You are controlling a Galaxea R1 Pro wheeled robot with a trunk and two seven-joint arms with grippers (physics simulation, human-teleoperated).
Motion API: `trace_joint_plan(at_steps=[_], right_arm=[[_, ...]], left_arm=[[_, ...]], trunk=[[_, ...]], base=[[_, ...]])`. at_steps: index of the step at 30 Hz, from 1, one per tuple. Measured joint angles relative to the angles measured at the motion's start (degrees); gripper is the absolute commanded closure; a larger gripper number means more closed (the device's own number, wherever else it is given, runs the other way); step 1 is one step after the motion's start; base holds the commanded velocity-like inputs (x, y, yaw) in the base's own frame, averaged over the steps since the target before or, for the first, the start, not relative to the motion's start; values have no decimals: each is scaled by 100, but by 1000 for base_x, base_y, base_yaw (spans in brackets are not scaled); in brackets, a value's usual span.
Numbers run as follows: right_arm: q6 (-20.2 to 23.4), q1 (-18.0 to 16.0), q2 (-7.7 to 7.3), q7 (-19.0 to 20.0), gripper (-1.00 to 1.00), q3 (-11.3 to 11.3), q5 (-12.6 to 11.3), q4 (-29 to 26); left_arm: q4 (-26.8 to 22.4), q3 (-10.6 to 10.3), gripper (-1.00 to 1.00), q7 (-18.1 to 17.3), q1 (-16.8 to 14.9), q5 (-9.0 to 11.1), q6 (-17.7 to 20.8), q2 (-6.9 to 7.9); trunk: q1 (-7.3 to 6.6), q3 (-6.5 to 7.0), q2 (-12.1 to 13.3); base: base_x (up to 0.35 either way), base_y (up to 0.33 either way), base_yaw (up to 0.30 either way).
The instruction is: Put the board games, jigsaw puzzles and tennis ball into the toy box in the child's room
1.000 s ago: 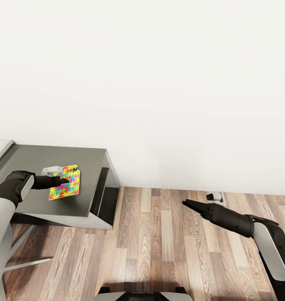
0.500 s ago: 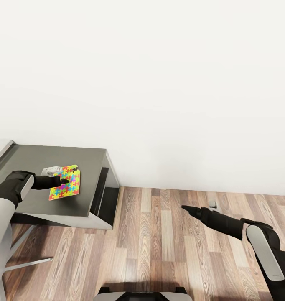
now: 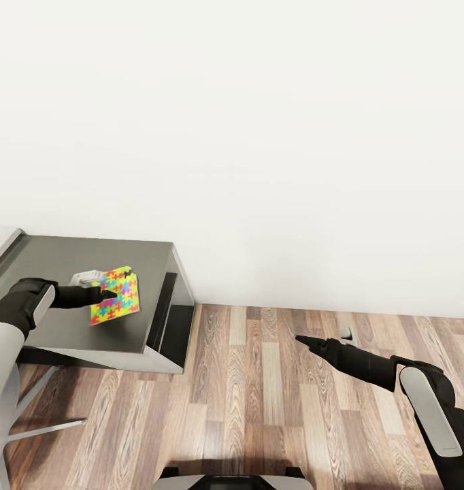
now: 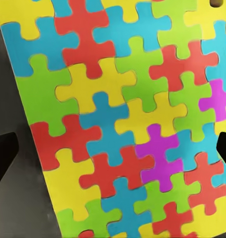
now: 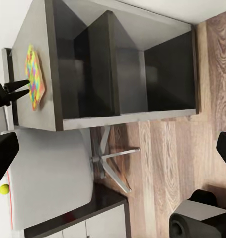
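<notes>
One jigsaw puzzle (image 3: 118, 297), a thin multicoloured square, sits on the dark-grey wing of the table (image 3: 69, 253), tipped up on its right side. My left gripper (image 3: 104, 294) reaches over it from the left. In the left wrist view the jigsaw puzzle (image 4: 127, 119) faces the camera, with the fingertips (image 4: 3, 158) wide apart at either side, so this gripper is open. My right gripper (image 3: 301, 339) hangs open over the floor. The right wrist view shows the tennis ball (image 5: 4, 188) on the light-grey top. The toy box and board games are out of view.
A small pale object (image 3: 84, 277) lies just behind the puzzle. The wing has open shelf compartments (image 5: 117, 64) under it and a chair with metal legs (image 5: 113, 163) beside it. A white wall rises behind, and wood-plank floor (image 3: 259, 395) spreads to the right, with a small white fitting (image 3: 345, 333) at the skirting.
The puzzle has slid a little to the right and tipped up at my left gripper. My right arm dropped lower and drew back a second ago, then held still.
</notes>
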Motion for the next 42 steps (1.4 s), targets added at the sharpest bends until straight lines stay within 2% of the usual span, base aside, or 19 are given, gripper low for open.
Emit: trace_joint_plan(at_steps=[14,24,42], right_arm=[[0,0,0,15,-100,8,1,8],[0,0,0,18,-100,16,-7,8],[0,0,9,20,-100,17,-8,8]], left_arm=[[-3,3,-100,-69,0,13,6,23],[-3,3,-100,-530,0,1,35,27],[-4,7,-100,-578,0,15,68,34]], trunk=[[0,0,0],[0,0,0],[0,0,0]], base=[[0,0,0],[0,0,0],[0,0,0]])
